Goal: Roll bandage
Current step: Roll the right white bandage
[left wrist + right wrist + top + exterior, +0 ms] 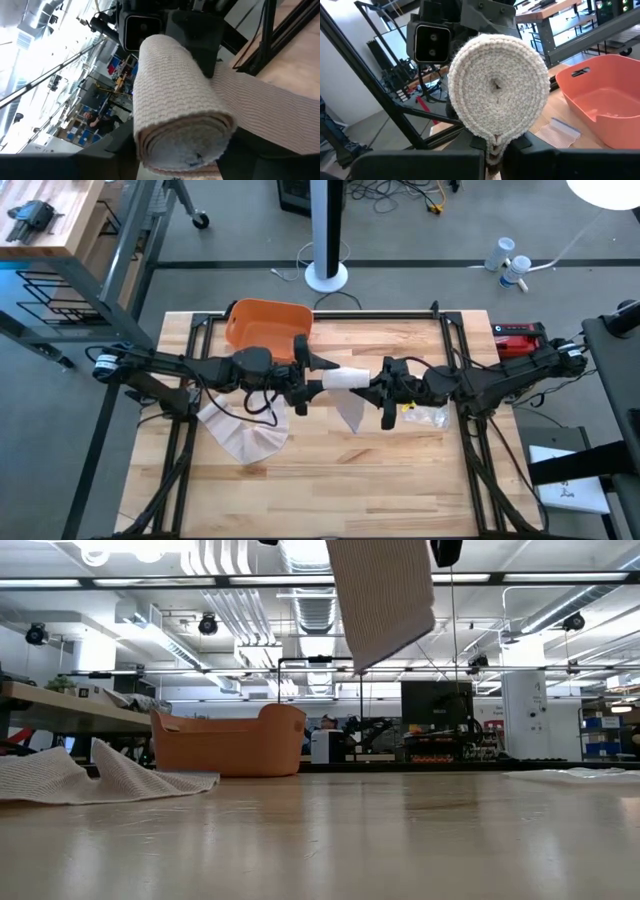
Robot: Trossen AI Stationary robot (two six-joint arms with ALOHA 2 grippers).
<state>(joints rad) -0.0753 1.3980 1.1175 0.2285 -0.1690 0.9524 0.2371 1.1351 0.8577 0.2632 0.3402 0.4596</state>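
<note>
Fingers of both grippers pinch the rolled bandage above mid-table, left gripper and right gripper at opposite ends, its loose tail hanging.

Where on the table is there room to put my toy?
The near strip of the table is bare. The middle is crowded: both end effectors, left and right, hold the bandage roll, with loose cloth and an orange tub nearby.
</note>
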